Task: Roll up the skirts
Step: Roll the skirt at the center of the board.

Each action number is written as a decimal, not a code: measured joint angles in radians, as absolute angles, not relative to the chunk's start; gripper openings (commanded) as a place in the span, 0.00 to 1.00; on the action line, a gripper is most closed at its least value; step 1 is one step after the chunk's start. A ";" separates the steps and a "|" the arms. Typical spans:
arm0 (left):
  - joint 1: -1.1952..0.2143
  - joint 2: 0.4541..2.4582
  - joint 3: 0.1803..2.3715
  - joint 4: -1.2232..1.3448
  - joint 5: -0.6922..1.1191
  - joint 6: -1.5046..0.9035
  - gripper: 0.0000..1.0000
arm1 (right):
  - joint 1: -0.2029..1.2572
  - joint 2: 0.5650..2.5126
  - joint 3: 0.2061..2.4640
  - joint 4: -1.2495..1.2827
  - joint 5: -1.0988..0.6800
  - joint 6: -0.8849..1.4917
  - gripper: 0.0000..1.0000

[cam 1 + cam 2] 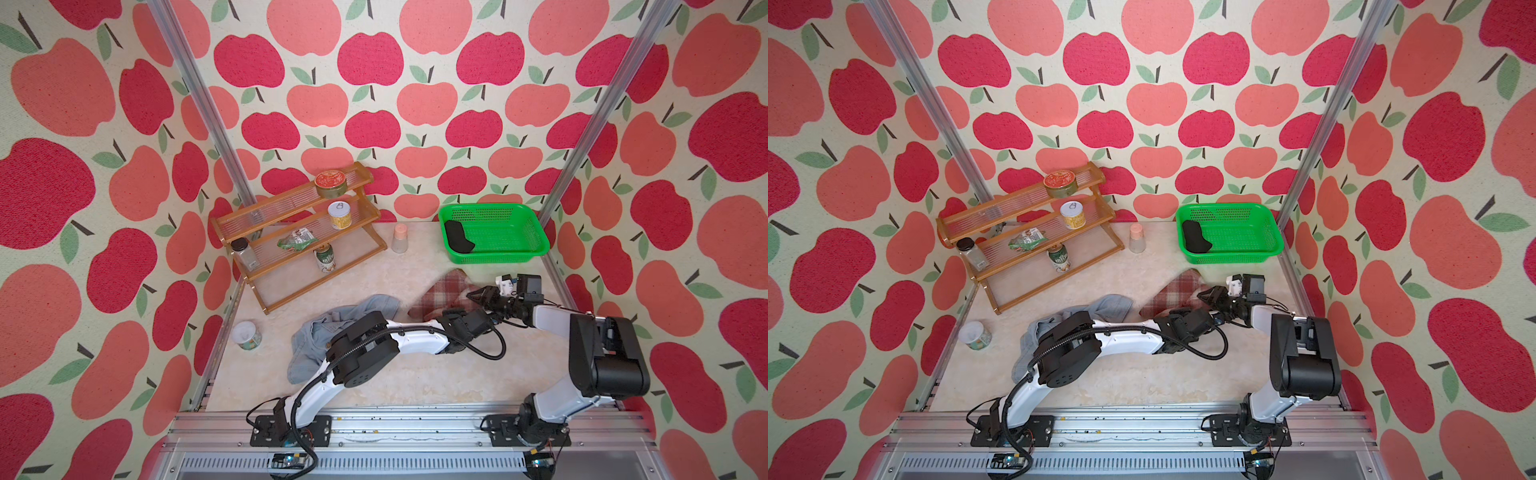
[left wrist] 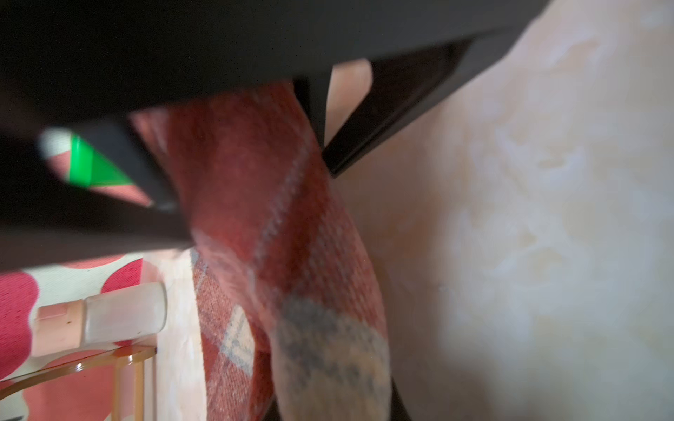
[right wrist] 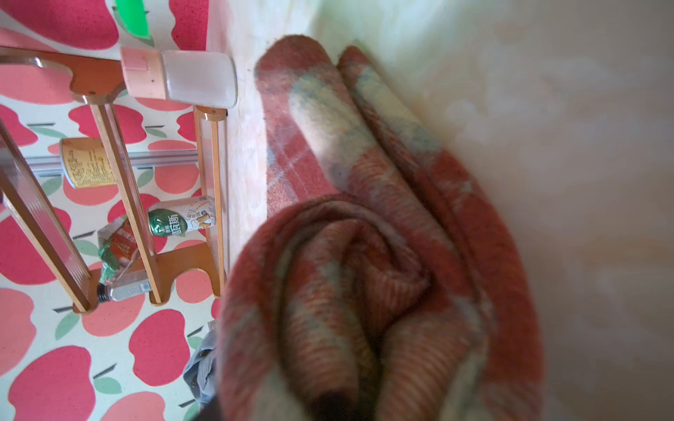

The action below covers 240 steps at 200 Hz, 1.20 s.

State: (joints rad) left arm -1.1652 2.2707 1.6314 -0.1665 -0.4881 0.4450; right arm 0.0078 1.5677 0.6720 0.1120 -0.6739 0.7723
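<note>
The red-brown and cream plaid skirt [image 1: 442, 291] lies partly rolled on the table at right of centre, and its rolled end fills the right wrist view [image 3: 364, 273]. My left gripper [image 1: 451, 315] is shut on one end of that roll [image 2: 328, 364]. My right gripper [image 1: 474, 296] stands at the other end, and in the left wrist view its fingers [image 2: 146, 171] stand apart around the cloth, with a gap on one side. The light blue denim skirt [image 1: 320, 332] lies crumpled under my left arm. The black skirt [image 1: 457, 237] lies in the green basket [image 1: 498, 206].
A wooden tiered rack [image 1: 291, 199] with cans and a spice jar stands at the back left. A small pink-capped bottle [image 1: 400, 239] stands between rack and basket. A round tin [image 1: 247, 336] sits near the left edge.
</note>
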 measured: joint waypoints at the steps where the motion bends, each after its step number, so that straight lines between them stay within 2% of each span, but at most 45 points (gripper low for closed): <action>1: -1.164 2.269 1.632 -0.171 -0.482 0.437 0.03 | 0.006 1.564 0.673 0.109 -0.675 0.774 0.73; 17: -1.127 2.251 1.632 -0.195 -0.397 0.363 0.04 | -0.027 1.518 0.673 0.087 -0.686 0.765 0.80; 49: -0.998 2.209 1.632 -0.239 -0.143 0.218 0.06 | -0.091 1.424 0.673 0.067 -0.694 0.752 0.85; 96: -0.863 2.199 1.632 -0.241 0.207 0.056 0.08 | -0.113 1.379 0.604 0.100 -0.720 0.750 0.88; 144: -0.783 2.223 1.606 -0.157 0.535 -0.110 0.10 | -0.073 1.445 0.525 0.215 -0.760 0.776 0.89; 176: -0.767 2.259 1.597 -0.068 0.699 -0.208 0.10 | -0.018 1.513 0.525 0.286 -0.761 0.787 0.89; 240: -0.754 2.311 1.559 0.116 0.881 -0.385 0.11 | 0.029 1.625 0.526 0.419 -0.744 0.835 0.90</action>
